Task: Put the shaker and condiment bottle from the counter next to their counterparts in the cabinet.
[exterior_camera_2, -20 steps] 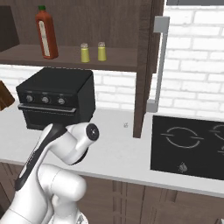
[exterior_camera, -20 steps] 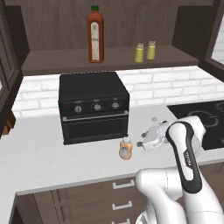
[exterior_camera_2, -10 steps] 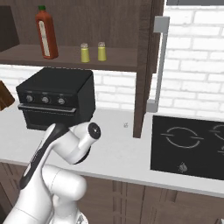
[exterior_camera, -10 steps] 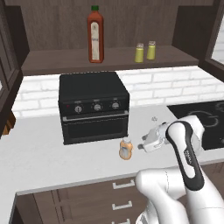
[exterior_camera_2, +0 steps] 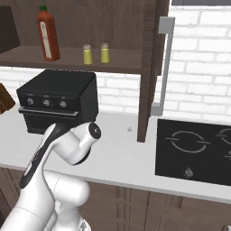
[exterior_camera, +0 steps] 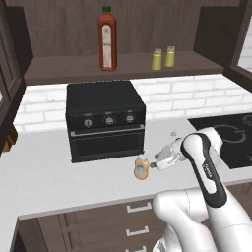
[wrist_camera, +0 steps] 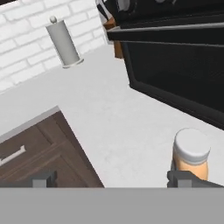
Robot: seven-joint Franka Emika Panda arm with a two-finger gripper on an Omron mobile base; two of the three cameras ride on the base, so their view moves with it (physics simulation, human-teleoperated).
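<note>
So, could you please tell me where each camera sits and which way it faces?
Left base view: behind-left of the arm, facing the counter, toaster oven and cabinet; the arm rises lower right, open hand beside the condiment bottle.
Right base view: behind-right, facing the same counter and stovetop; the arm rises lower left.
Hand view: on the hand, looking low across the counter at the condiment bottle; fingertips show.
Both base views share the red bottle and two shakers.

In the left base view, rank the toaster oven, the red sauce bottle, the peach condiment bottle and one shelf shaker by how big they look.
1. toaster oven
2. red sauce bottle
3. condiment bottle
4. shelf shaker
</note>
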